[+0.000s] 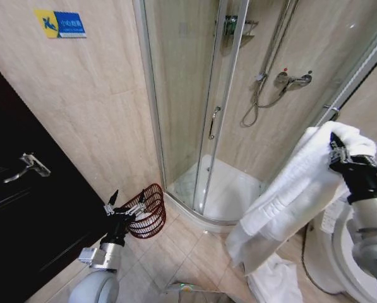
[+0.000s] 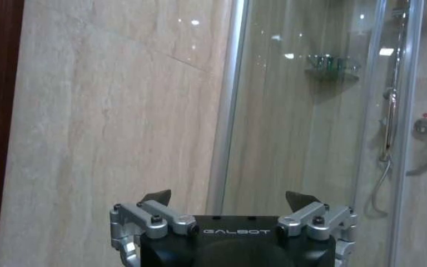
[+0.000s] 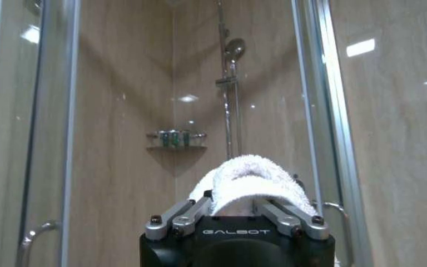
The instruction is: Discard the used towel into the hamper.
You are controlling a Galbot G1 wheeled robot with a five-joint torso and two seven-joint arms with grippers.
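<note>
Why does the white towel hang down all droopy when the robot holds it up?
The towel is probably soft and floppy: pinched in the right end effector, it sags in long folds. It looks thick, so likely fairly heavy. It would probably slump into the hamper, not stand.

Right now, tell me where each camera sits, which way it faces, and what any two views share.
Head view: high, looking down at the hamper, left gripper and right gripper holding the towel.
Left wrist view: behind the open left gripper, facing the wall.
Right wrist view: behind the right gripper, jaws shut on the towel.
All views share the shower cabin.
</note>
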